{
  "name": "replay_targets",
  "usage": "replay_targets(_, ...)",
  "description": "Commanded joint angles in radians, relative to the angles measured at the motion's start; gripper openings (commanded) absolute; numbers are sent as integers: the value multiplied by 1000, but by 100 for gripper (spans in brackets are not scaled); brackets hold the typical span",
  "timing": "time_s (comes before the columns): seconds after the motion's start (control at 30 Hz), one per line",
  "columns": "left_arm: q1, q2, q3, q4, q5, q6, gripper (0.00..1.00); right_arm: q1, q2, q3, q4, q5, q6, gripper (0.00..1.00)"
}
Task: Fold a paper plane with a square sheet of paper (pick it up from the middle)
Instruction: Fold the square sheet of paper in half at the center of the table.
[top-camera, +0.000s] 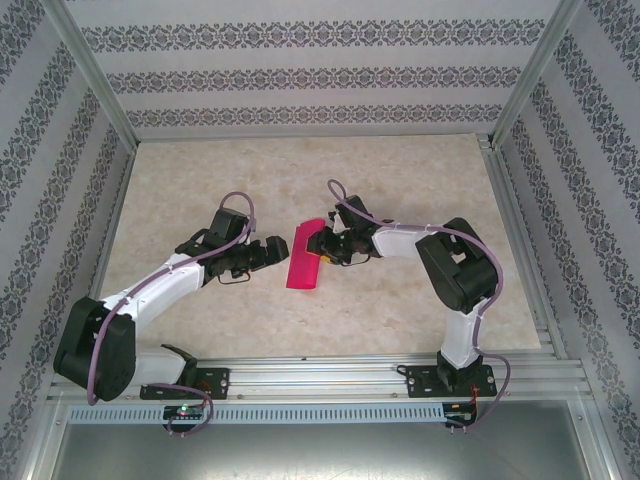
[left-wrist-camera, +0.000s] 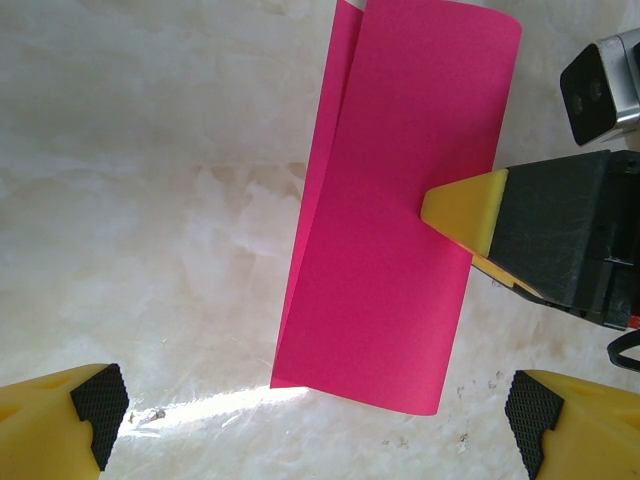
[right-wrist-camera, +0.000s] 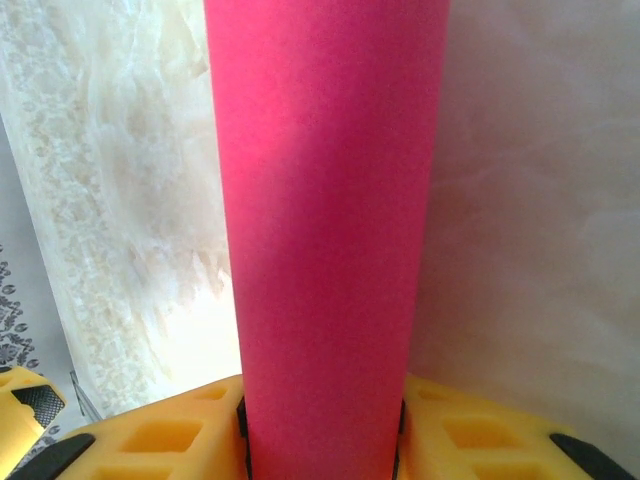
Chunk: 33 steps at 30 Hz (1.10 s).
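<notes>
While the right gripper (top-camera: 325, 245) is clasping the square sheet of paper (top-camera: 303, 258), a thin magenta-pink sheet doubled over into a narrow strip, the top view is showing that strip sitting in the middle of the pale marbled desk (top-camera: 400, 180). The left gripper (top-camera: 270, 252) is waiting just beside the strip's other long edge; whether it is touching, I cannot tell.

In the left wrist view, the left gripper (left-wrist-camera: 315, 420) is standing wide with nothing between its black-padded yellow fingers (left-wrist-camera: 98, 400). The square sheet of paper (left-wrist-camera: 390, 230) is tilting up off the desk, its two layers showing slightly offset along the left edge. One yellow fingertip (left-wrist-camera: 458, 208) of the right gripper is lying on the upper layer at the right edge.

In the right wrist view, the square sheet of paper (right-wrist-camera: 325, 220) is bulging like a rounded bend between the yellow fingers (right-wrist-camera: 170, 440), which are touching it on both sides. The jaws are therefore holding it partly closed.

The crease, I judge, is being set and is not yet sharp. Doing it well is calling for free edges matched before the squeeze, even pressure along the bend, and the open left gripper steadying the far edge. A sideways tug is likely to skew the layers.
</notes>
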Motion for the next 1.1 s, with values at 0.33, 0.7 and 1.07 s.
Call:
replay_targets(0.33, 8, 11, 27, -13, 7, 5, 100, -31, -43, -32, -85, -35, -78, 39)
replay_targets(0.7, 7, 27, 36, 4, 23, 17, 100, -22, -20, 30, -204, 94, -92, 51)
replay_targets(1.07, 8, 74, 81, -2, 34, 44, 100, -15, -17, 17, -147, 55, -41, 45)
